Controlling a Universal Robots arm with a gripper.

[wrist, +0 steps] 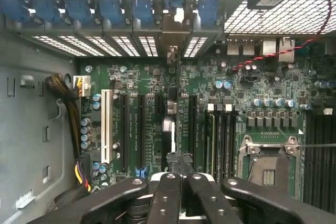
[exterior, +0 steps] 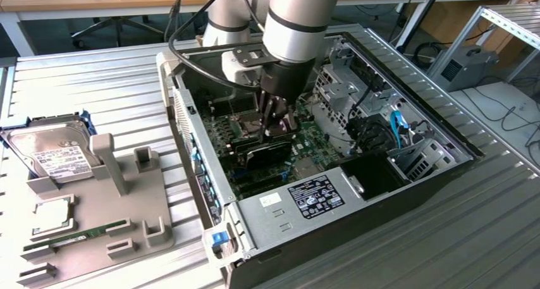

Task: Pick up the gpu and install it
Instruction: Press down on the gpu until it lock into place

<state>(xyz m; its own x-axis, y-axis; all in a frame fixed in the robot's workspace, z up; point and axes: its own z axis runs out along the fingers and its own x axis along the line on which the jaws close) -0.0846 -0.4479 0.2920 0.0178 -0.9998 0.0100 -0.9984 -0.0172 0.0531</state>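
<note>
The open PC case [exterior: 439, 169] lies on its side on the metal table, and my gripper [exterior: 276, 129] reaches down into it over the motherboard [exterior: 308, 143]. It is shut on the gpu [exterior: 263, 155], a dark card standing on edge just above or on the board. In the wrist view the gpu [wrist: 174, 129] appears edge-on as a thin strip between the black expansion slots. Its silver bracket [wrist: 174, 35] stands at the rear slot openings. My gripper [wrist: 178, 182] has its black fingers [wrist: 167, 195] closed on the card. Whether the card sits fully in a slot I cannot tell.
A grey fixture [exterior: 101, 219] at the exterior view's left carries a hard drive [exterior: 52, 153], a CPU [exterior: 52, 216] and a RAM stick [exterior: 76, 235]. Inside the case are the power supply [exterior: 312, 197], a drive cage [exterior: 346, 93], the CPU socket [wrist: 268, 166], a cable bundle [wrist: 71, 108] and blue slot clips [wrist: 105, 9].
</note>
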